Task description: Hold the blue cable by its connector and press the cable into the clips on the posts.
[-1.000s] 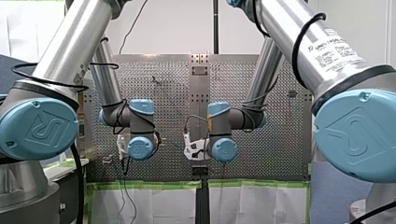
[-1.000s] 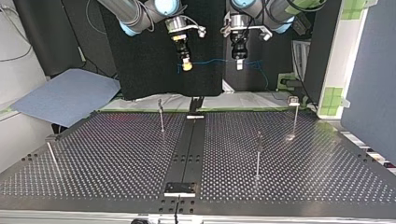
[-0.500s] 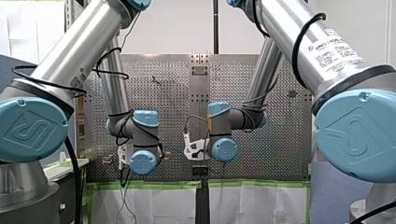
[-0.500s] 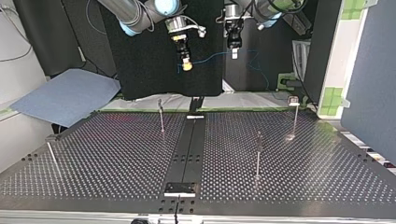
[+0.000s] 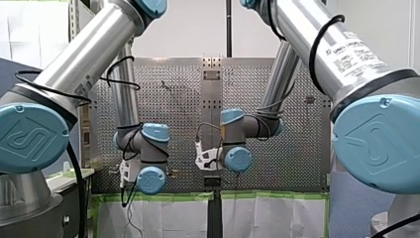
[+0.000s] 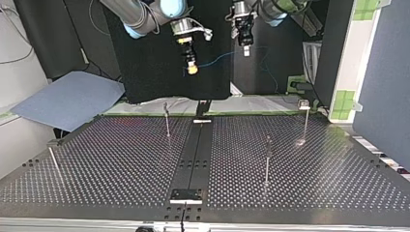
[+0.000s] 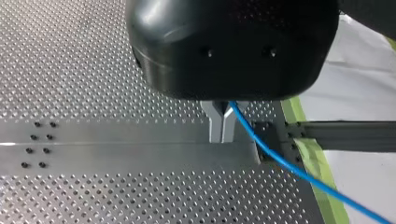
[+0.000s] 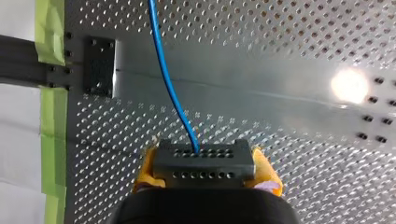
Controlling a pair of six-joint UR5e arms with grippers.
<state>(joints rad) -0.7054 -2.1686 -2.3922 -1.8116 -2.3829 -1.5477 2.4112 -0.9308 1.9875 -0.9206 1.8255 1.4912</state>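
In the top view my right gripper (image 6: 192, 69), with yellow pads, and my left gripper (image 6: 246, 50) both hang high over the far edge of the perforated table (image 6: 121, 164). The thin blue cable (image 6: 217, 59) runs between them and rises toward my left gripper. In the right wrist view my right gripper (image 8: 205, 171) is shut on the black connector (image 8: 204, 156), and the blue cable (image 8: 170, 84) leaves it ahead. Seen from the left wrist, my left gripper (image 7: 222, 137) has its metal fingers shut on the blue cable (image 7: 280, 161). Thin clip posts (image 6: 167, 121) (image 6: 267, 159) (image 6: 305, 118) stand on the table.
A further post (image 6: 54, 162) leans at the top view's left edge. A smooth rail (image 6: 193, 154) runs down the table's middle. Behind the table lie a blue-grey sheet (image 6: 67, 99) and a black cloth (image 6: 159, 72). Green tape (image 8: 49, 32) marks the table's edge.
In the top view my left gripper has risen with the cable, which now slants up from my right gripper. My right gripper has barely moved.
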